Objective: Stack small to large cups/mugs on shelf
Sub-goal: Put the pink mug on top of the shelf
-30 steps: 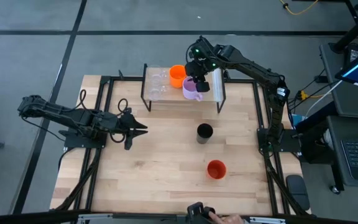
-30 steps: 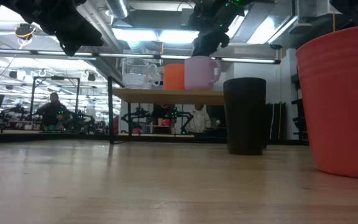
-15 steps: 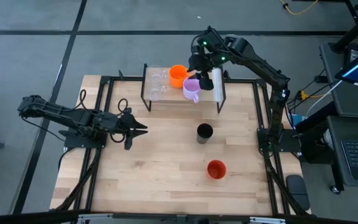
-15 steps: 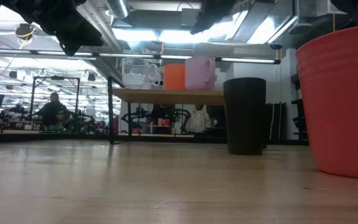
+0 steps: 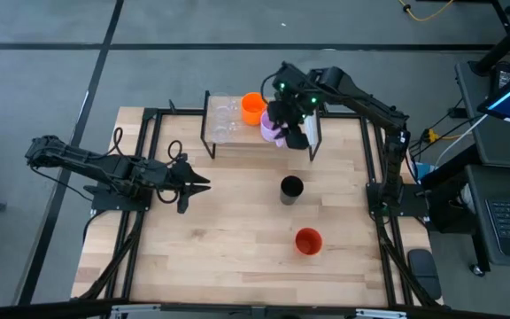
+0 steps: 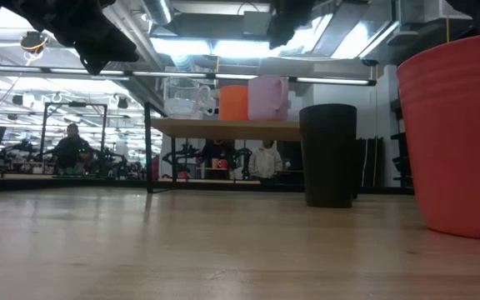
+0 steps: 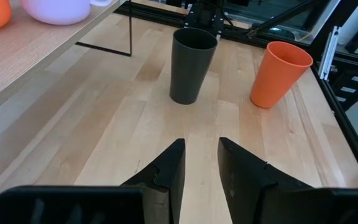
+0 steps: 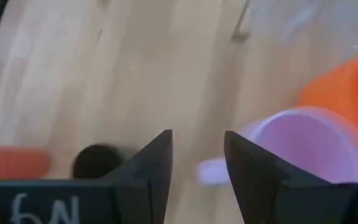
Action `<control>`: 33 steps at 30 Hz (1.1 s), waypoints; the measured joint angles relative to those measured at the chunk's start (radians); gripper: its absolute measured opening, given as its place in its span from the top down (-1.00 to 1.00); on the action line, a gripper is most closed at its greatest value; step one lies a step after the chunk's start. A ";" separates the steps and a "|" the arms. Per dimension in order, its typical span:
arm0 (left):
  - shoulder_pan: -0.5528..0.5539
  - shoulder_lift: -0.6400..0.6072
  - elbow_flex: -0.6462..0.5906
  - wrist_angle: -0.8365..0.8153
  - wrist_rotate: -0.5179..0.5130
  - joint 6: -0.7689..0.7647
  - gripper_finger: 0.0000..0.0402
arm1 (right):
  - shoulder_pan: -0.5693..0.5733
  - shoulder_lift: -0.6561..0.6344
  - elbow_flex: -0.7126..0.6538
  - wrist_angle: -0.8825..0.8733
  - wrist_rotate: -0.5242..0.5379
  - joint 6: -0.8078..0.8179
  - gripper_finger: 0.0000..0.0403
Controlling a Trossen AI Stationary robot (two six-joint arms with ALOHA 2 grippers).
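Four cups (image 5: 251,111) are set on the shelf (image 5: 212,137), upper centre — black cup (image 5: 291,189) and red cup (image 5: 307,240) are left on the tabletop (image 5: 228,248); both arms' fingers (image 8: 151,163) are seen parted, empty.

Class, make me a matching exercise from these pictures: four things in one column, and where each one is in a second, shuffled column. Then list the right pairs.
Things:
1. lilac mug
2. black cup
3. red-orange cup
4. left gripper

Places:
A. on the table, nearest its front edge
B. on the shelf, below the right gripper
C. over the table's left half, near no cup
D. on the table, just in front of the shelf

Pairs: 1-B, 2-D, 3-A, 4-C
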 joint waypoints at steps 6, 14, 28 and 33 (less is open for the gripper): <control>0.000 0.000 0.000 0.000 0.000 0.000 0.56 | 0.080 -0.040 -0.077 -0.092 0.002 0.043 0.27; 0.000 0.000 0.000 -0.001 0.000 0.000 0.56 | 0.185 -0.331 -0.375 0.175 0.053 0.145 0.27; 0.000 0.000 0.000 -0.004 0.000 0.000 0.56 | 0.216 -0.492 -0.989 0.977 0.379 0.437 0.27; 0.000 0.000 0.000 -0.004 0.000 0.000 0.56 | 0.203 -0.492 -1.038 1.037 0.401 0.448 0.27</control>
